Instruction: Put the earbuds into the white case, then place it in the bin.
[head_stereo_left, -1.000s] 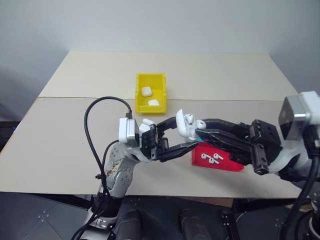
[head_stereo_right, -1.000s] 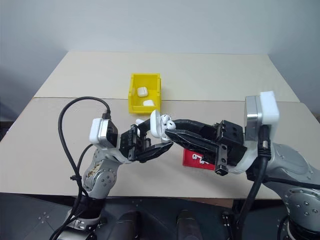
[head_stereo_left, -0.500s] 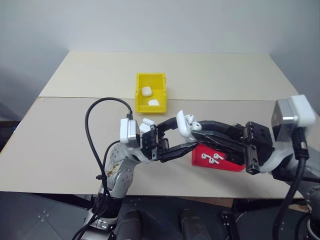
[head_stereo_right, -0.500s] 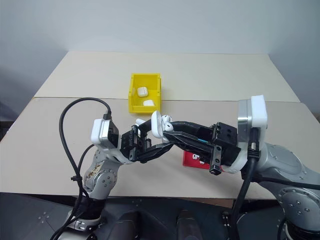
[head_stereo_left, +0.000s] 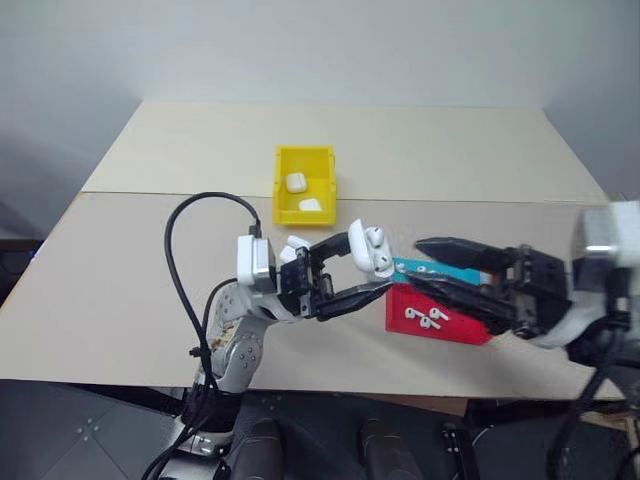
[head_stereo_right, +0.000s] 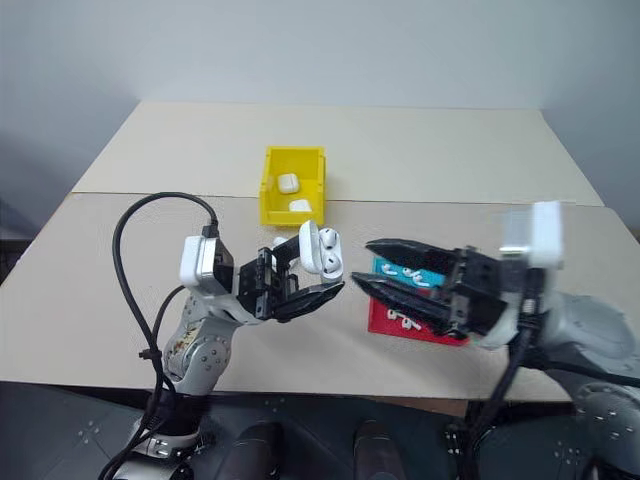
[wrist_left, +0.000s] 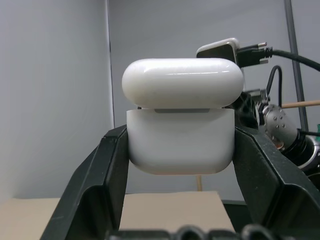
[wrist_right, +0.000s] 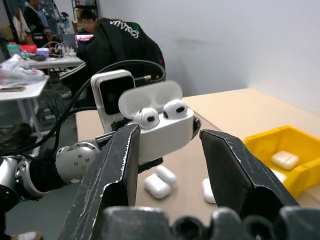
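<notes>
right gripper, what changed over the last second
The right gripper drew back to the robot's right, away from the white case, fingers spread and empty. Both earbuds sit in the open case. The left gripper still clamps the case, unmoved.

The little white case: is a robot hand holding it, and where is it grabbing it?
Yes. The left gripper holds the white case by the two sides of its lower half, lid open, both earbuds in it. The right gripper holds nothing.

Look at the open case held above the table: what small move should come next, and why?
Probably shut the lid. The left pincer grips the white case with its lid raised, both earbuds sit in their sockets, and the right pincer is open and apart from it. Closing comes before the yellow bin.
</notes>
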